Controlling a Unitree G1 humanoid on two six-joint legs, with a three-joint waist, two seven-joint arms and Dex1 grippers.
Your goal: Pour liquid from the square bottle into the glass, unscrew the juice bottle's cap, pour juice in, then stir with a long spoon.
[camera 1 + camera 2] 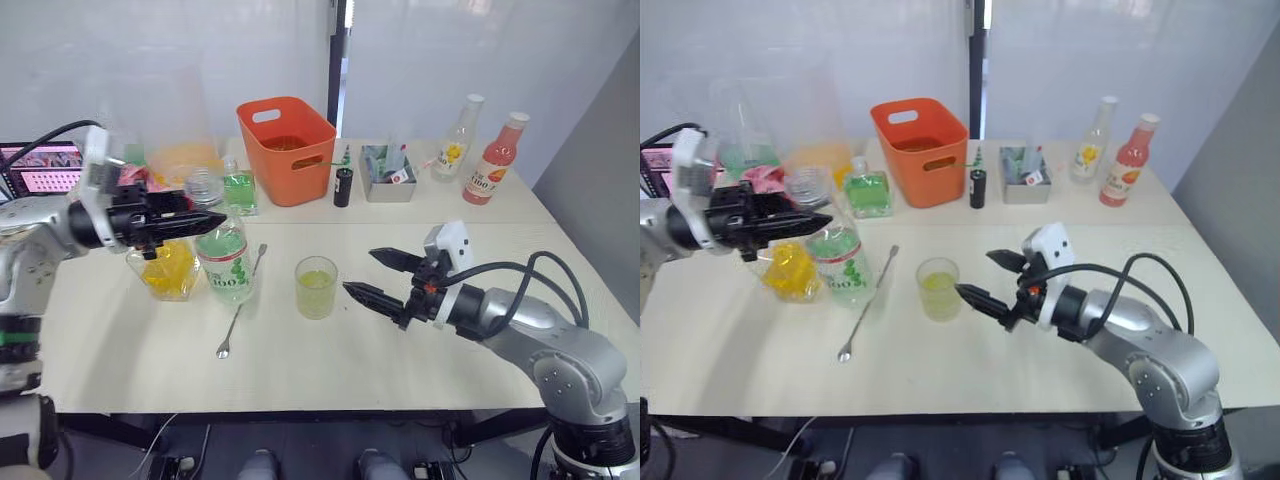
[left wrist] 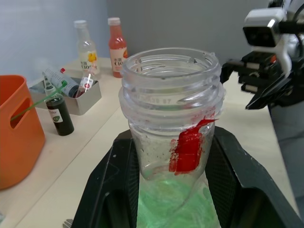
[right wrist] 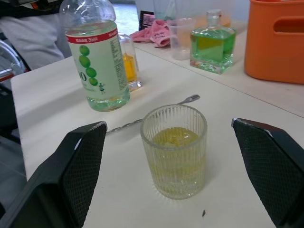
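Note:
The juice bottle [image 1: 227,265], green-white label and pale green liquid, is held upright just above the table. My left gripper [image 1: 212,222] is shut on its neck [image 2: 171,118]; the mouth is open, a red ring scrap hangs from it, and the cap is out of view. The square bottle [image 1: 168,270] with yellow-orange liquid sits just left of it, partly behind my left arm. The glass [image 1: 316,287] holds pale yellow-green liquid. My right gripper [image 1: 358,270] is open just right of the glass, its fingers [image 3: 80,161] not touching it. The long spoon [image 1: 240,305] lies flat between bottle and glass.
At the back stand an orange bin [image 1: 285,150], a green-liquid square bottle [image 1: 239,190], a translucent cup [image 1: 204,185], a small dark bottle [image 1: 343,187], a grey tray [image 1: 388,180], a yellow-labelled bottle [image 1: 455,140] and a pink-red bottle [image 1: 497,160]. A screen [image 1: 45,165] glows far left.

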